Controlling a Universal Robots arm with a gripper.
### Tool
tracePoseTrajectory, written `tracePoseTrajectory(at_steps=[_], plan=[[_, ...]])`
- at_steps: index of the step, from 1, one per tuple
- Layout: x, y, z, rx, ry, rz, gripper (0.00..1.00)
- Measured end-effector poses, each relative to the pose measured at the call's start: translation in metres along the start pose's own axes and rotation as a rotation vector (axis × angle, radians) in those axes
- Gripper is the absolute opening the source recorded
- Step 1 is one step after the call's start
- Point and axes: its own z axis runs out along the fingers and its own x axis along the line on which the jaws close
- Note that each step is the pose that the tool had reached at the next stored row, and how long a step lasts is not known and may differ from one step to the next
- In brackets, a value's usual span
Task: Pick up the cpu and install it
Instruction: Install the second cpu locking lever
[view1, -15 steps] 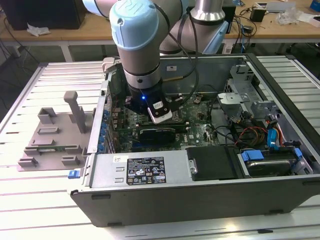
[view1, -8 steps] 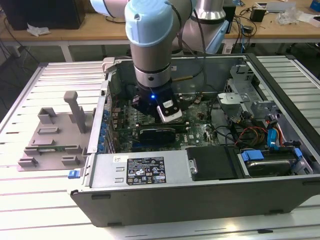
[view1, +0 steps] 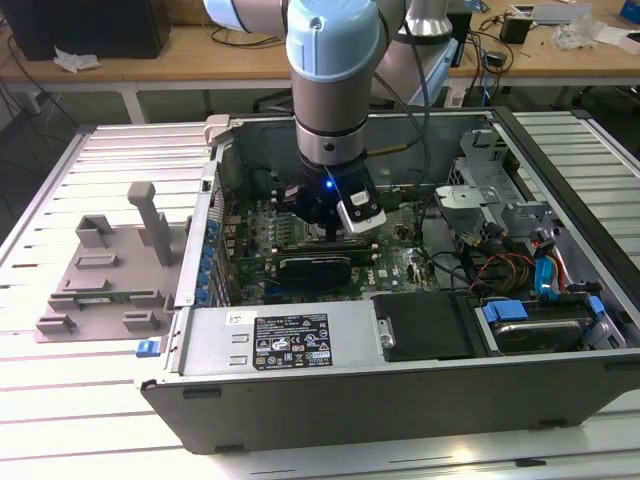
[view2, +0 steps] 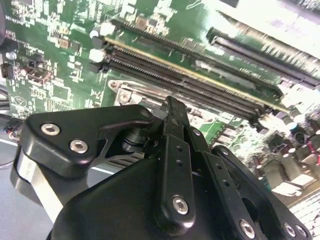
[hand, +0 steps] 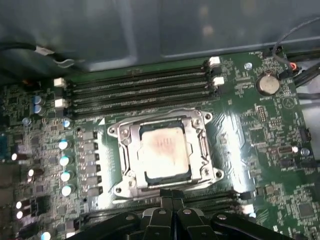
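CPU (hand: 165, 150), a flat square chip with a dull silver metal top, lies seated in the steel-framed socket (hand: 125, 150) on the green motherboard (hand: 250, 135), beside black memory slots (hand: 135, 92). Black gripper (hand: 171, 210) hovers just above, fingers (view2: 172, 117) together and empty.

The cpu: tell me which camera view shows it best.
The first wrist view. There the cpu lies face-up in the metal socket frame on the motherboard, its whole top visible. In the exterior view the arm covers that spot; the second wrist view has the gripper before the memory slots.
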Motion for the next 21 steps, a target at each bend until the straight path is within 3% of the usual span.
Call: tracePoseTrajectory(at_steps=[5, 7, 10, 12, 14, 16, 19, 20, 21], plan=[[0.0015, 0.0137, 0.0024, 0.0096, -0.0015, 0.0, 0.11], [0.0033, 0.0253, 0.0044, 0.0148, -0.0022, -0.001, 0.11], [0.0043, 0.0315, 0.0048, 0.0191, -0.0028, -0.001, 0.11], [0.0047, 0.0347, 0.0024, 0.0259, -0.0038, -0.001, 0.11], [0.0046, 0.0352, 0.0008, 0.0273, -0.0028, -0.009, 0.11], [0.0047, 0.0355, -0.0004, 0.0283, 0.0039, -0.053, 0.11], [0.0047, 0.0357, -0.0006, 0.0303, 0.0084, -0.077, 0.11], [0.0046, 0.0357, -0.0005, 0.0347, 0.0096, -0.078, 0.11], [0.0046, 0.0357, -0.0005, 0.0459, 0.0123, -0.077, 0.11]])
